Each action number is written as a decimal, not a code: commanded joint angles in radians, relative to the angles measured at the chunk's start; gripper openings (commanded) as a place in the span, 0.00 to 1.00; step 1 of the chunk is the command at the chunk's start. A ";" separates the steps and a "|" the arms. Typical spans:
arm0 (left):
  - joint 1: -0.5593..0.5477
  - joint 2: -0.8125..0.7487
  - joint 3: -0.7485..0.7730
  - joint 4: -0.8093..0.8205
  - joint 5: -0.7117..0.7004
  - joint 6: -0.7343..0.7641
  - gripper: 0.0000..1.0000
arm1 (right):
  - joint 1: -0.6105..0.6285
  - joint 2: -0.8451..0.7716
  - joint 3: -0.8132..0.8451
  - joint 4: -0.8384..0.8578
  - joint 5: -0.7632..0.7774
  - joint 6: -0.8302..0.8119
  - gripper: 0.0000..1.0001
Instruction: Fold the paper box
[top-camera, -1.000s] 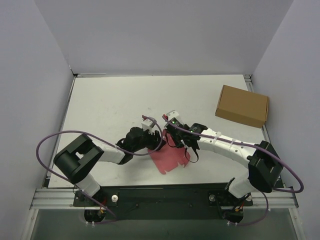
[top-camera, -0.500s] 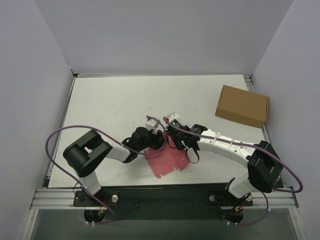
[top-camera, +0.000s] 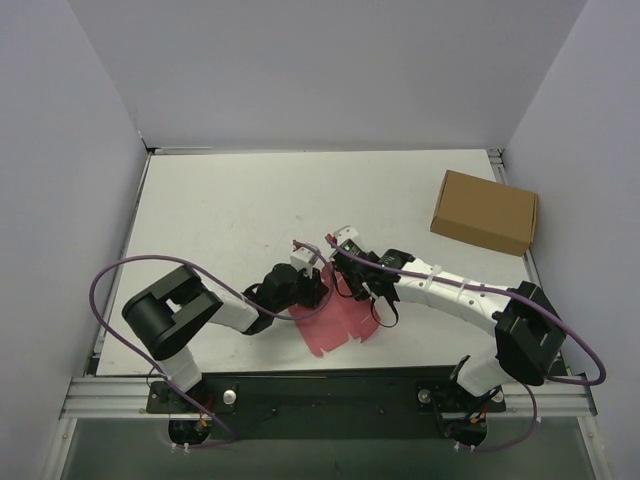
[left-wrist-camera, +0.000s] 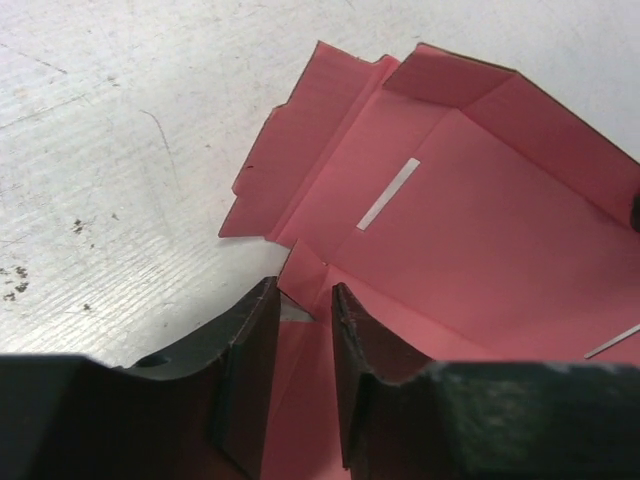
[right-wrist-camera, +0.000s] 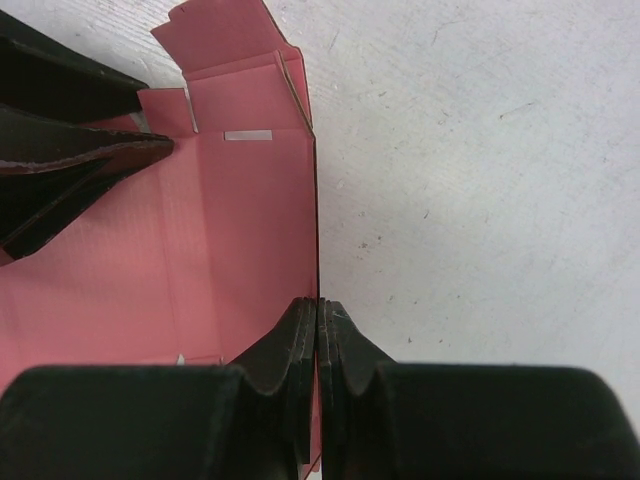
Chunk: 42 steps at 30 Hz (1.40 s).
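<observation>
1. Pink paper box (top-camera: 340, 318) lies part-folded on the bench (top-camera: 220, 210), between both arms.
2. One raised wall is pinched tight by the right claw (right-wrist-camera: 318, 315).
3. Astride a corner flap, the left claw (left-wrist-camera: 305, 305) stands apart, not clamped; close squarely on the crease, then fold inward gently.

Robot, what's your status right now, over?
Right gripper shut on edge of paper box. Left gripper open, astride a flap corner. Sheet partly folded. Brown cardboard box well clear.

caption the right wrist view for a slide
Right gripper shut on one edge of the pink paper box
</observation>
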 joint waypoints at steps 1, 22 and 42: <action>-0.034 -0.031 -0.012 0.093 0.015 0.016 0.33 | 0.019 -0.002 0.029 -0.036 0.045 0.009 0.00; -0.163 0.013 -0.061 0.230 -0.039 0.004 0.27 | 0.083 0.028 0.043 -0.025 0.131 0.056 0.00; 0.019 -0.668 -0.227 -0.207 0.071 0.137 0.79 | 0.143 -0.099 -0.021 0.033 0.012 -0.203 0.00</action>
